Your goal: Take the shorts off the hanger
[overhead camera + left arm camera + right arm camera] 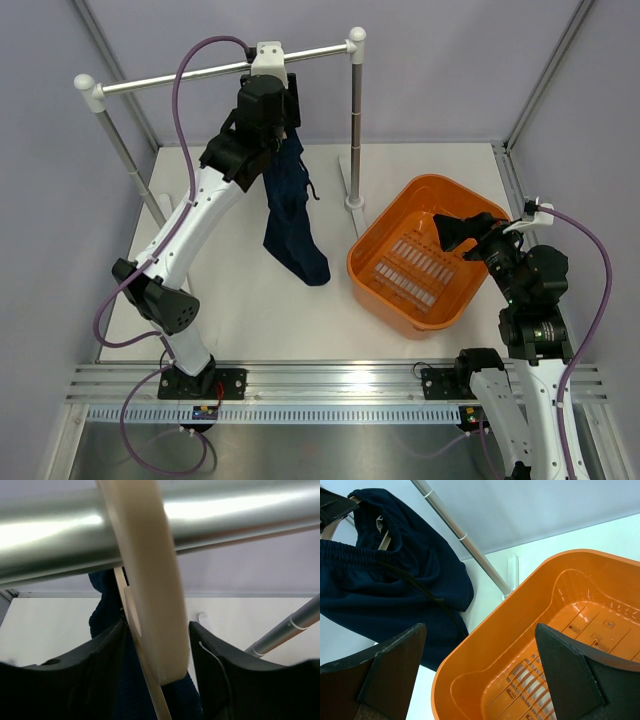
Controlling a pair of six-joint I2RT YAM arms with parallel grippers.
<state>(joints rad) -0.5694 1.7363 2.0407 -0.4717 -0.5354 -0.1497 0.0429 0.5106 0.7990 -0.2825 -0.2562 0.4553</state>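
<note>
The shorts (290, 215) are dark navy, limp and creased. In the top view they hang in a long narrow fold from the upper middle of the frame, and the lower end hangs above the white table (240, 320). The right wrist view shows them at the upper left, with a gathered elastic waistband and a thin dark drawstring (435, 600) dangling across the cloth.

The hanger (150, 580) is pale, smooth wood. Its broad hook curves over the shiny metal rail (250, 510), and a thin arm runs down into the navy cloth. A slim metal post (355, 130) holds the rail up. The tub (425, 255) is glossy orange plastic with rounded corners and a slotted floor, and it sits at the right of the top view.

The left gripper (156, 625) is up at the rail, with its black fingers (75, 675) on either side of the hook. The shorts hang just behind and below them. Whether the fingers press the wood cannot be told.

The right gripper (481, 627) is spread wide and holds nothing. It hangs over the tub, well apart from the shorts.
</note>
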